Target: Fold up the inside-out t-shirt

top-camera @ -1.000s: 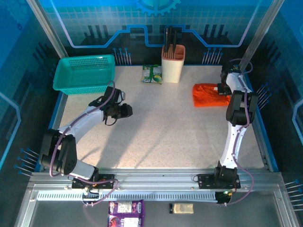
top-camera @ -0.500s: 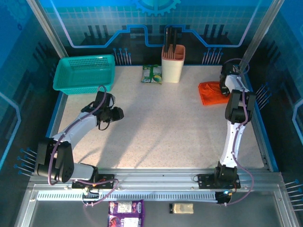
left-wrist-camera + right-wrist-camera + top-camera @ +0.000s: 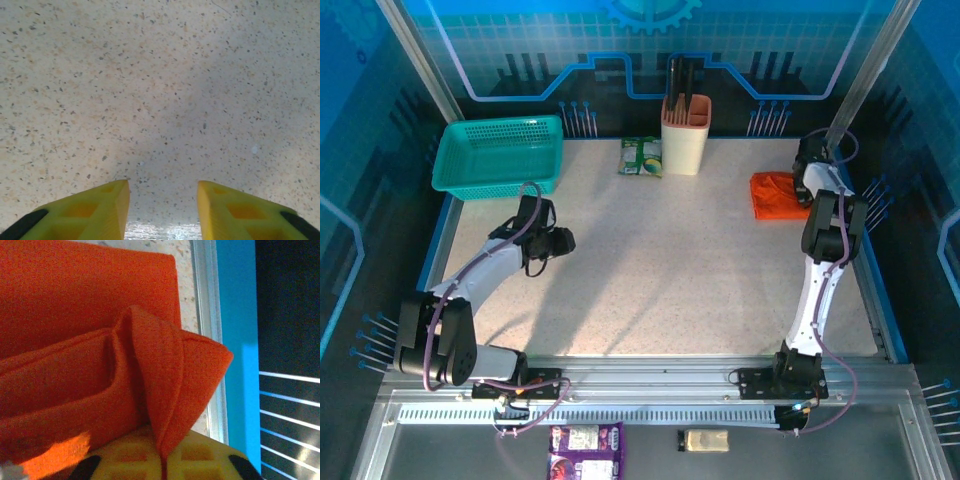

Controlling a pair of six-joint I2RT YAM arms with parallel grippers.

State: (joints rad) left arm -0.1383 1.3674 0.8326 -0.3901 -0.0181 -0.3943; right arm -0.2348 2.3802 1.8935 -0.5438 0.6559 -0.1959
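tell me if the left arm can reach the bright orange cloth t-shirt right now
Probably not. The left gripper hangs open over speckled table on the left, while the bright orange cloth t-shirt lies bunched at the far right edge, a fold pinched in the right gripper.

Left end effector (image 3: 162, 212) parted, arm bent; right end effector (image 3: 162, 462) pinching t-shirt (image 3: 75, 340), arm outstretched

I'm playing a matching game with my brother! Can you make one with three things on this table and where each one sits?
Things:
1. orange cloth t-shirt
2. teal plastic mesh basket
3. tall cream holder

Places:
A. far left corner of the table
B. middle of the far edge
C. far right edge

Pairs: 1-C, 2-A, 3-B
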